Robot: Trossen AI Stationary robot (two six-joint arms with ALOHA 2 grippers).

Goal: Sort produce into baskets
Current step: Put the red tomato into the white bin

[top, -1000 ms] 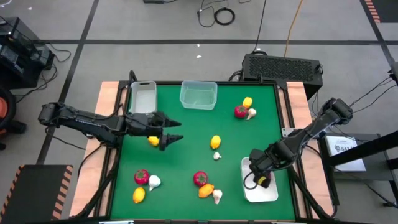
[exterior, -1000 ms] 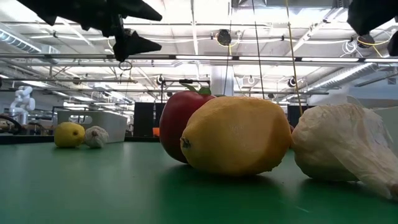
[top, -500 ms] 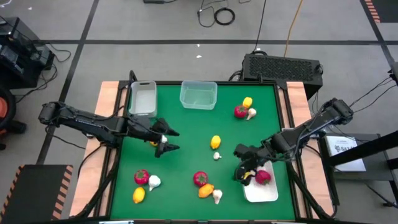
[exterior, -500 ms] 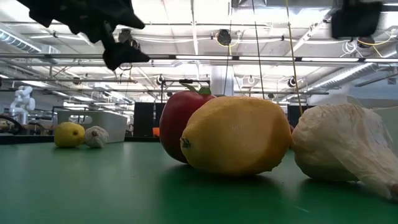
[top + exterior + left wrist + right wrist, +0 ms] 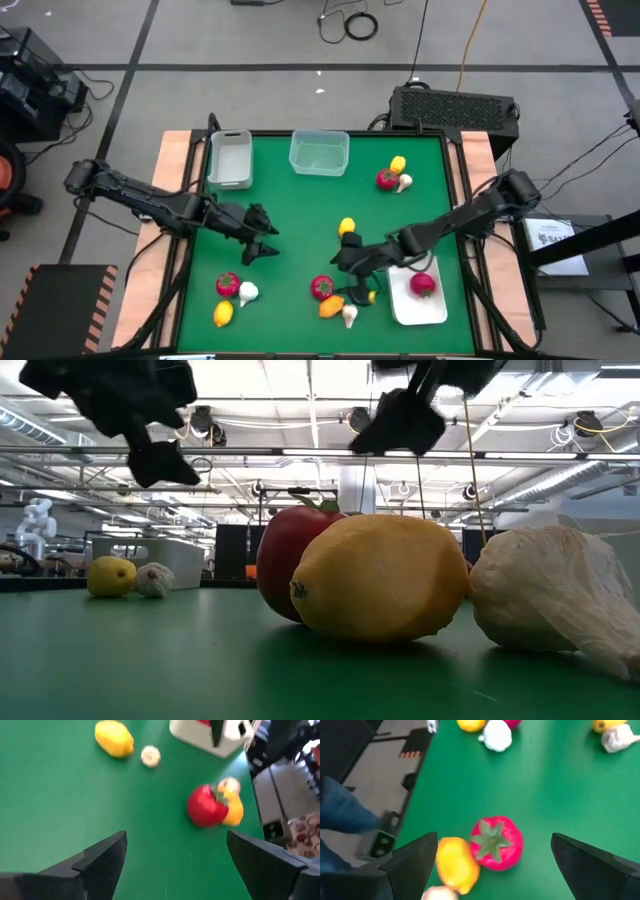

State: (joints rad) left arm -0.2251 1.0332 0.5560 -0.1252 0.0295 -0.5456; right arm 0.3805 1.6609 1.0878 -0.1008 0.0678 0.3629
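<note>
My left gripper [image 5: 266, 236] is open and empty above the green mat, left of centre. My right gripper [image 5: 342, 270] is open and empty, hovering just above a near-centre cluster: a red fruit [image 5: 496, 843], an orange lemon [image 5: 456, 865] and a garlic bulb [image 5: 349, 315]. Another red fruit [image 5: 422, 284] lies in the white tray [image 5: 408, 312]. A lemon [image 5: 347, 228] and a small bulb [image 5: 349, 250] lie mid-table. A red fruit [image 5: 228, 284], a bulb [image 5: 247, 292] and a lemon [image 5: 223, 313] lie near left. A third trio [image 5: 392, 176] lies far right.
The grey-white bin [image 5: 230, 158] and the clear tub [image 5: 319, 153] stand side by side at the far edge, with nothing showing in them. A black box [image 5: 455, 108] sits beyond the table's far right corner. Open green mat lies between the far containers and the two grippers.
My right gripper has gone from over the white tray toward the table's left, ending above the near-centre cluster. A red fruit now shows lying in the tray. My left gripper has gone a little toward the near edge, still open.
</note>
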